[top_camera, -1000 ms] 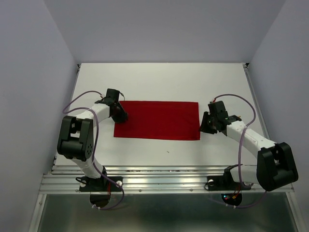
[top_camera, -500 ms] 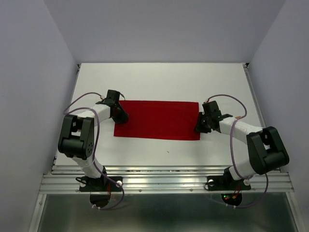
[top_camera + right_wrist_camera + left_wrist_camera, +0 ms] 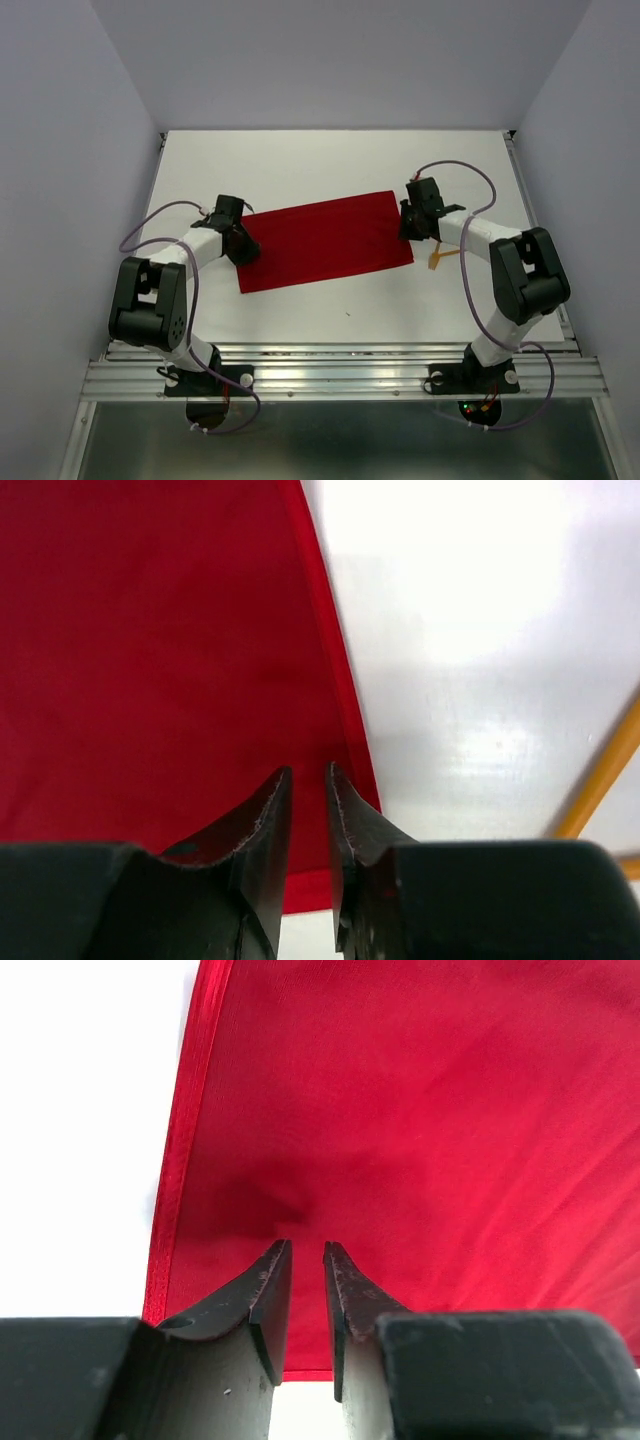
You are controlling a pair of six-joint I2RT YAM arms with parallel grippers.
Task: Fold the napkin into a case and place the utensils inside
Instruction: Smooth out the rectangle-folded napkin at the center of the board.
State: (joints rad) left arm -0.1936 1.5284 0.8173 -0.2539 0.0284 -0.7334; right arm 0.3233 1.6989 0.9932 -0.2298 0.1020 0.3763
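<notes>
The red napkin [image 3: 325,240] lies flat and askew on the white table [image 3: 330,160], its right end farther back than its left. My left gripper [image 3: 243,248] rests on its left end; the left wrist view shows the jaws a narrow gap apart [image 3: 305,1250] over flat napkin [image 3: 420,1110] with nothing between them. My right gripper [image 3: 408,228] sits on the right end, jaws just as narrowly parted [image 3: 308,772] above the napkin [image 3: 150,660] near its hem. The orange utensils [image 3: 440,256] lie on the table just right of the napkin, and their edges [image 3: 603,772] show in the right wrist view.
Grey walls enclose the table on the left, right and back. A metal rail [image 3: 340,370] runs along the near edge, where both arm bases are bolted. The purple cables [image 3: 455,165] loop above each arm.
The napkin has turned counterclockwise: its right end slid toward the back with my right gripper, and its left end came nearer. The orange utensils, mostly hidden before, now show beside it.
</notes>
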